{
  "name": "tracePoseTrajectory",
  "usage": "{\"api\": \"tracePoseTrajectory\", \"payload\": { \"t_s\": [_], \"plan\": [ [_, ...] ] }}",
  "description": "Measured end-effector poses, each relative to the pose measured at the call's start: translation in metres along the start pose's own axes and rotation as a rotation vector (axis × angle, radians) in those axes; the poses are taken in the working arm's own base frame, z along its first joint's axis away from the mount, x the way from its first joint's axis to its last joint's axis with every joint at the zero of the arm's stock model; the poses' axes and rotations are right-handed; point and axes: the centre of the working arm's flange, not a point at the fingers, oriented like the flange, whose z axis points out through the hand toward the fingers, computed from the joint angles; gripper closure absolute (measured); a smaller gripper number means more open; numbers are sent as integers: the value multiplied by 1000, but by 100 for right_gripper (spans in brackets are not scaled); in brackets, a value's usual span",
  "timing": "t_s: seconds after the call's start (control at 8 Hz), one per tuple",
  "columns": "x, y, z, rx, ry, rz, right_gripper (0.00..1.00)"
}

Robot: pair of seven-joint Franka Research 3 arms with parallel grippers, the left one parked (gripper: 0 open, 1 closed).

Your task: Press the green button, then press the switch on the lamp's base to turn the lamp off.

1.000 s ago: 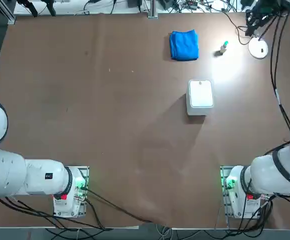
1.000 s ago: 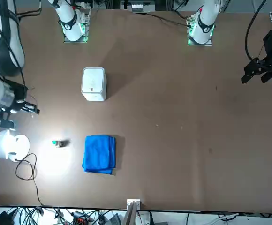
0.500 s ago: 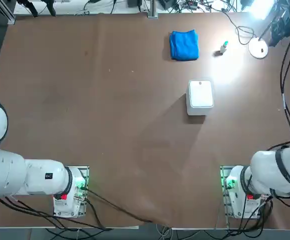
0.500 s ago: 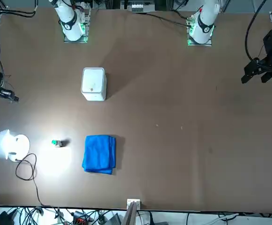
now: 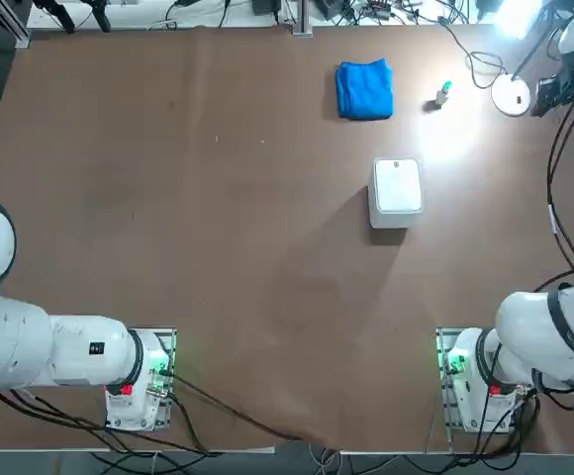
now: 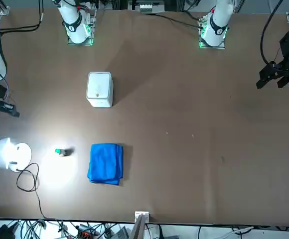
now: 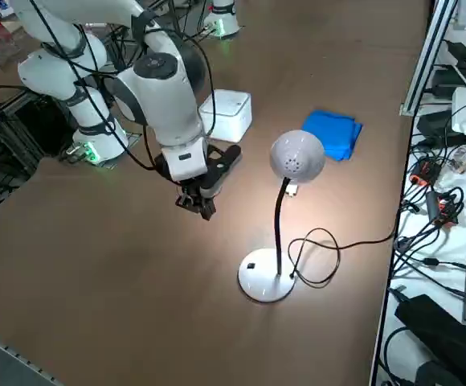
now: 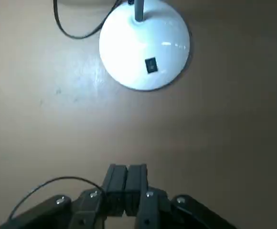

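— Where's the lamp [image 7: 297, 157]?
— On the counter [image 7: 136, 281], near the right gripper [image 8: 127, 183], its fingers closed together. Its thin black arm rises from a glossy white disc, the base [image 8: 145, 45], to a pale round head.
— And the switch [image 8: 151, 65]?
— A small dark rectangle on the disc.
— The green button [image 5: 443, 93]?
— Standing beside the blue cloth [image 5: 364, 90], green cap pointing up.

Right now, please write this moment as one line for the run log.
right pincer: shut, beside lamp base | lamp: on | switch: untouched | green button: upright, untouched
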Motion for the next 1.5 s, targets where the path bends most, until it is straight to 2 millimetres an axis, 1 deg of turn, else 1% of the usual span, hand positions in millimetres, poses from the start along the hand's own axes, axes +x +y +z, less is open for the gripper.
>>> {"api": "tracePoseTrajectory", "payload": {
  "t_s": [0.38, 0.62, 0.75, 0.88, 1.25, 1.5],
  "plan": [
    [17, -3, 52, -34, 184, -2, 99],
    [19, -1, 84, -53, 265, 2, 99],
    [19, -1, 93, -58, 287, 3, 99],
    [19, -1, 98, -59, 290, 3, 99],
    [23, 0, 94, -61, 302, 3, 99],
    [23, 0, 96, -64, 316, 4, 99]
  ]
}}
